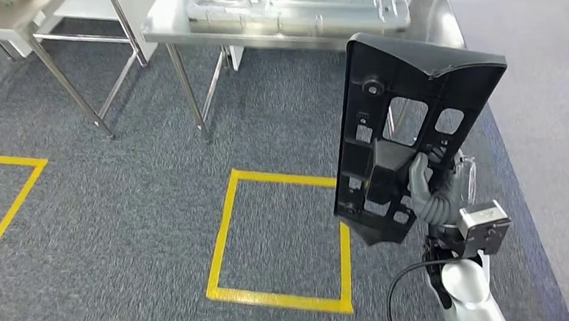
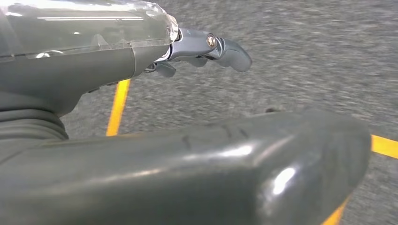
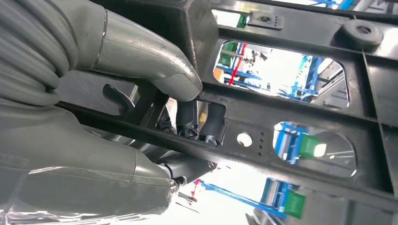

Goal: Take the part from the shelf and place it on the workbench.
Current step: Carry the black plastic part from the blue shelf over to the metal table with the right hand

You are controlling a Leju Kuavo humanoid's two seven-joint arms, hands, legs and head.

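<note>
Over the carpet, one big black part is riding upright toward the workbench.

From the head view, the right hand (image 1: 426, 190) is gripping the black part (image 1: 405, 125) low down, so it is standing tall, short of the steel workbench (image 1: 164, 23). Two yellow squares (image 1: 278, 238) are showing. By the left wrist, the left hand (image 2: 206, 49) is hanging, holding nothing, fingers spread. By the right wrist, fingers (image 3: 187, 112) are hooking through a hole.

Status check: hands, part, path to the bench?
Right hand grips black part, held upright. Left hand holds nothing. Workbench ahead, grey tray already on it.
</note>
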